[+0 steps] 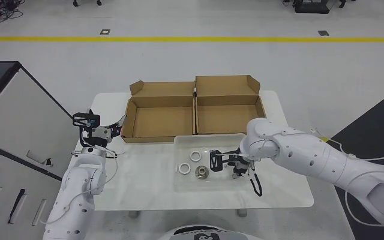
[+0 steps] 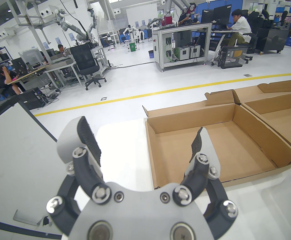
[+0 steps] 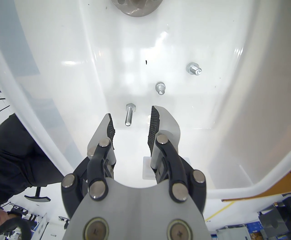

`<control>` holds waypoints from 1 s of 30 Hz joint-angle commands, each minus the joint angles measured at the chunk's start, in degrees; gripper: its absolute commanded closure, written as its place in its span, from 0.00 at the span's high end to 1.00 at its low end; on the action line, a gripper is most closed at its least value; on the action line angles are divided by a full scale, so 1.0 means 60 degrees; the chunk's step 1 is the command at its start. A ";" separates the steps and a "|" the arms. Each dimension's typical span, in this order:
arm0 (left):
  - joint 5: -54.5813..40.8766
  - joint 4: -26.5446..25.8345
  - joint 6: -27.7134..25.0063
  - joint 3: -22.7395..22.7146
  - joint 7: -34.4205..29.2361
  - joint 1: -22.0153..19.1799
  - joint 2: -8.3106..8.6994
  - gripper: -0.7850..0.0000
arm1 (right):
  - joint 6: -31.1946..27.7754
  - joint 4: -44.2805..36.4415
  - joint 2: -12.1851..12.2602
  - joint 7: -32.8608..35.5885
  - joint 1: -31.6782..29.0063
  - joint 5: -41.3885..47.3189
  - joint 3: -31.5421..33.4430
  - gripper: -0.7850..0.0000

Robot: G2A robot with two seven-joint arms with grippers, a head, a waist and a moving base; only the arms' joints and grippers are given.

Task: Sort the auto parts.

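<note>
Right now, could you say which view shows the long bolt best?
The right wrist view: the long bolt lies whole between the fingertips of the open right gripper. The top view leaves it too small to tell; the left wrist view faces the cardboard boxes.

Pale grey floor [image 1: 180, 60], glossy; one yellow line [image 1: 192, 39] crosses it, a square floor hatch [image 1: 105, 31] near it. Beyond stand a black office chair [image 2: 87, 63] at a desk [image 2: 58, 64], an aluminium-frame workstation [image 2: 181, 45] (monitors [image 2: 219, 13] on it) and a green bin [image 2: 132, 47]. Lighting is bright and even.
</note>
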 commanded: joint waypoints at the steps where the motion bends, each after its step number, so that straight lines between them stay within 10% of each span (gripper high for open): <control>1: 0.0000 0.0000 0.0000 0.0000 0.0000 0.0000 0.0000 1.00 | 0.0027 -0.0010 -0.0002 0.0027 -0.0029 -0.0016 0.0000 0.46; 15: 0.0000 0.0000 0.0000 0.0000 0.0000 0.0000 0.0000 1.00 | 0.0165 0.0300 -0.0184 0.0166 -0.0245 -0.0229 0.0000 0.37; 21: 0.0000 0.0000 0.0000 0.0000 0.0000 0.0000 0.0000 1.00 | 0.0157 0.0500 -0.0327 0.0158 -0.0287 -0.0215 0.0000 0.00; 30: 0.0000 0.0000 0.0000 0.0000 0.0000 0.0000 0.0000 1.00 | 0.0103 0.0213 -0.0163 0.0104 0.0313 0.0813 0.0000 0.00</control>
